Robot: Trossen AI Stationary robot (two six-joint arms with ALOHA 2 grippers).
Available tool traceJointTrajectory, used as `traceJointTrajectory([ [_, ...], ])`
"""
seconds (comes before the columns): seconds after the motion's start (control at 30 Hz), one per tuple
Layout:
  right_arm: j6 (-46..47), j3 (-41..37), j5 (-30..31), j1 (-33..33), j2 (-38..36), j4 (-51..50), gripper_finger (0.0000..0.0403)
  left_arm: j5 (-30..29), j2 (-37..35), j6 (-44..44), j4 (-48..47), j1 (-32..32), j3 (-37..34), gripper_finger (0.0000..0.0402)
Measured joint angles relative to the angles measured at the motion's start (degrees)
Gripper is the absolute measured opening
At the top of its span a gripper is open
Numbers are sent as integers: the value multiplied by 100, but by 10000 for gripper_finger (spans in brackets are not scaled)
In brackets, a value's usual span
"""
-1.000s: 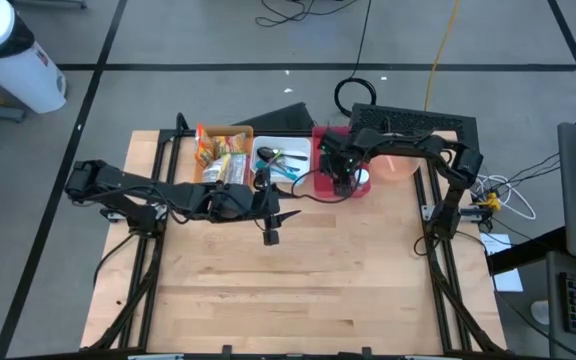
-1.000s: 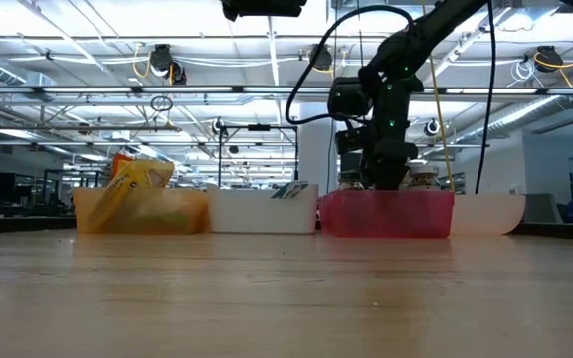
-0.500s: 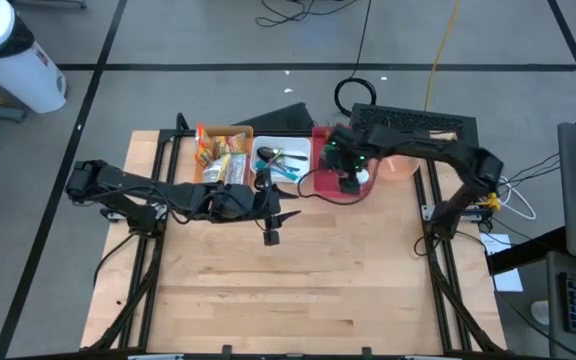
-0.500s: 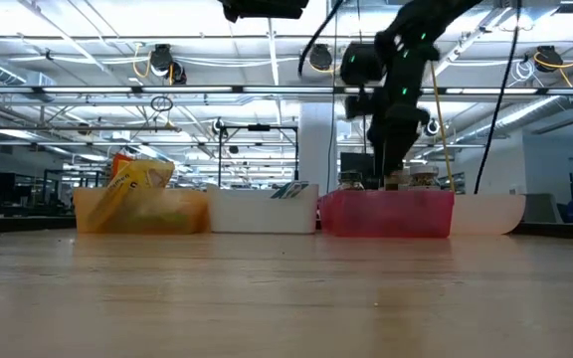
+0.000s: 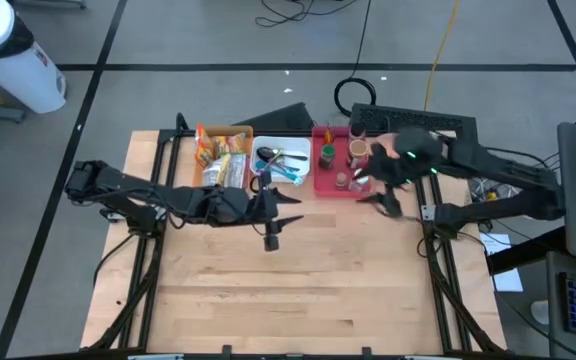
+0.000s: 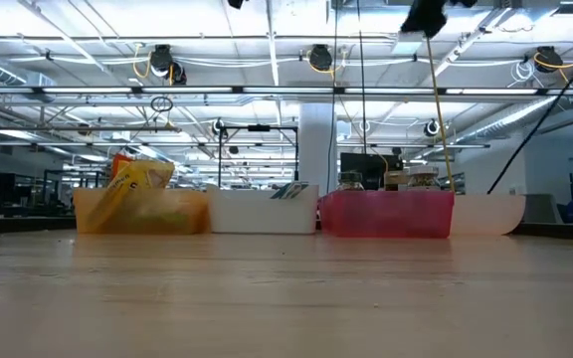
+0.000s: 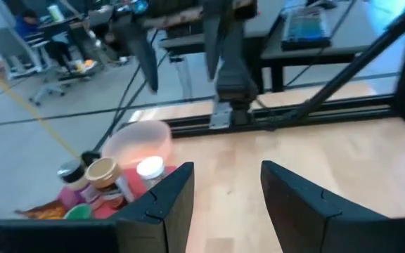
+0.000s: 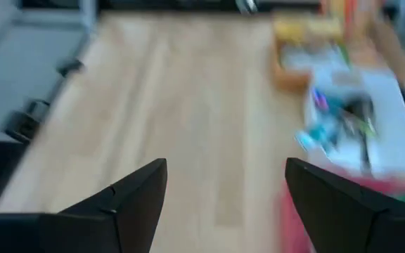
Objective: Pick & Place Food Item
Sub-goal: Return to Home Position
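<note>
Right of the red bin (image 5: 317, 180), raised above its rim: right gripper (image 5: 384, 205), spread, empty
Left gripper (image 5: 290, 205), likewise spread, waits just before the white bin (image 5: 284, 139)

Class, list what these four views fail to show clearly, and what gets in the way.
1. Low view: seasoning bottles show only their caps; the red bin wall hides the rest.
2. Right wrist view: the utensils in the white bin are blurred streaks.
3. High view: print on the snack packets is too small.
4. Left wrist view: the left gripper covers part of the red bin.
</note>
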Motion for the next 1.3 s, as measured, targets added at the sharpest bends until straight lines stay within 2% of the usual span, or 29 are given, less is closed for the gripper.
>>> traceJointTrajectory([
  [0.1,200,-572,119,519,-719,791,281,91,0,-46,9,-100,0,172],
  [0.23,391,-1645,749,1116,-1649,1952,281,64,-135,-150,-112,-262,0,172],
  [0.33,406,-2419,1038,1386,-2294,2506,281,-329,-352,-268,-337,-392,0,172],
  [0.5,486,-3324,1070,1511,-3167,2840,281,-850,-924,-413,-827,-579,0,172],
  [0.67,596,-3558,1057,1507,-3850,2735,281,-951,-1615,-517,-981,-714,-324,172],
  [0.8,604,-3558,1053,1507,-4338,2609,281,-1126,-2355,-575,-513,-823,-1191,172],
  [1.1,701,-3558,1053,1507,-5141,1863,281,-1102,-4081,-185,1952,-966,-3824,172],
  [1.3,684,-3723,1053,1507,-5451,1508,280,-918,-4823,-20,3258,-965,-5257,172],
])
